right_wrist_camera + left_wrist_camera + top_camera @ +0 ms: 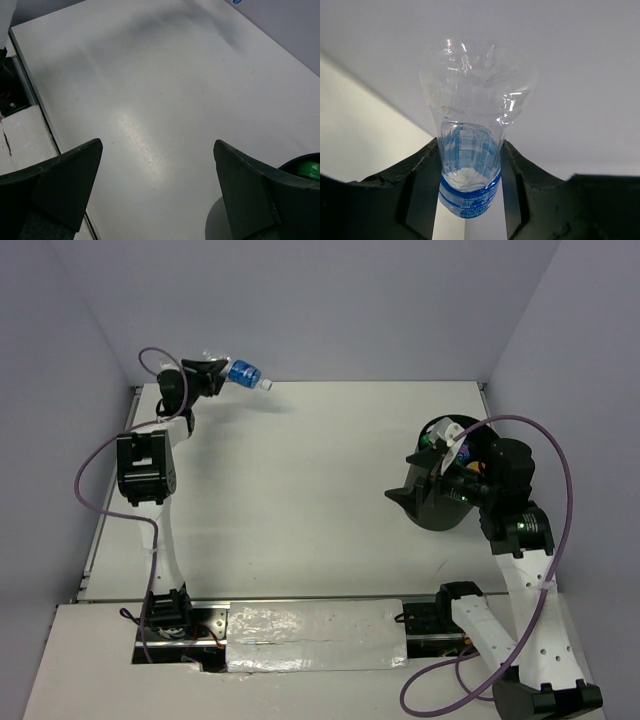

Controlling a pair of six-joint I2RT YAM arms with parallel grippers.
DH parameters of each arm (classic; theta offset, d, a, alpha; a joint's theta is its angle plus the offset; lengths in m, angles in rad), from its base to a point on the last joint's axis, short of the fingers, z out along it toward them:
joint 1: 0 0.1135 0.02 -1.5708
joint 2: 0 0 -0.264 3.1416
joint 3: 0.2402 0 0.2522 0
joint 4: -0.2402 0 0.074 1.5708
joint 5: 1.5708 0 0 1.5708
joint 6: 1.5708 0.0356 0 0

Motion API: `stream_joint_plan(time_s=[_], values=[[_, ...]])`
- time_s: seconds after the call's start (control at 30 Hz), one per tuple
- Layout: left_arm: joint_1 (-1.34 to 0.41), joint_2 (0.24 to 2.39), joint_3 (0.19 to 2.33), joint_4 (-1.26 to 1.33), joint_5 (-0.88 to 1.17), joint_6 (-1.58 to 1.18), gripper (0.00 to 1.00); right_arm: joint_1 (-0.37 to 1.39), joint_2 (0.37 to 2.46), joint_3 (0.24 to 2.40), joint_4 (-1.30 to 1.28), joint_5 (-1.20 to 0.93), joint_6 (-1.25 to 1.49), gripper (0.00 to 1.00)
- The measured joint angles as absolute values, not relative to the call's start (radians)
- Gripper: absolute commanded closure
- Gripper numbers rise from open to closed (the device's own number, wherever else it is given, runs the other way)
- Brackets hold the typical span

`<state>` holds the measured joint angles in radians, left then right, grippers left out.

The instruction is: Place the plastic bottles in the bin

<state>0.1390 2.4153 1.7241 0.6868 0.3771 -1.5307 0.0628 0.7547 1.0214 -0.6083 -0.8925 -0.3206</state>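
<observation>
Well, the left gripper (pixel 470 146) is clamped on a clear, crumpled plastic bottle with a blue label (pixel 474 150). Its two black fingers (pixel 420 170) press on the clear part beside the label, and the thin wall looks squashed between them. From above, that bottle (pixel 244 373) is held out at the far left corner, by the pale grey back wall (pixel 350 310) and seemingly off the white table (pixel 300 490) — while the black round plastic bin (pixel 440 515) stands well apart, over on the right side.

That long carry is where I'd worry. A soft, slick bottle pinched on one short stretch could twist or slide out if the arm swings fast, and it would land short of the bin. Squeezing harder would only buckle it further.

The other trouble is the right gripper (pixel 408 477). Its fingers (pixel 65 185) are spread wide with nothing between them, and it hangs just at the bin's left rim, with the arm reaching over the mouth. Left there, it could be struck by the arriving left arm, or the bottle could hit it and bounce out. A green round thing (pixel 307 170) shows inside the rim — likely a bottle, though I can't make it out properly.
</observation>
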Motion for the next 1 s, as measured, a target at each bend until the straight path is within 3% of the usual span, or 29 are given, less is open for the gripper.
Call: stream_joint_plan(time_s=[0.3,0.53,0.77,1.0], values=[[-0.158,2.154,1.847,0.778,0.6,-1.373,0.76,-0.033,0.637,1.034,-0.575,-0.832,-0.298,0.0],[-0.469,2.083,1.917,0.759,0.686,-1.229,0.75,-0.078,0.609,1.228,-0.606,-0.763,-0.286,0.0],[-0.62,2.092,1.925,0.728,0.633,-1.134,0.74,-0.079,0.6,1.482,-0.685,-0.692,-0.311,0.0],[-0.707,2.251,2.06,0.794,0.485,-1.129,0.73,-0.079,0.573,1.519,-0.755,-0.67,-0.32,0.0]])
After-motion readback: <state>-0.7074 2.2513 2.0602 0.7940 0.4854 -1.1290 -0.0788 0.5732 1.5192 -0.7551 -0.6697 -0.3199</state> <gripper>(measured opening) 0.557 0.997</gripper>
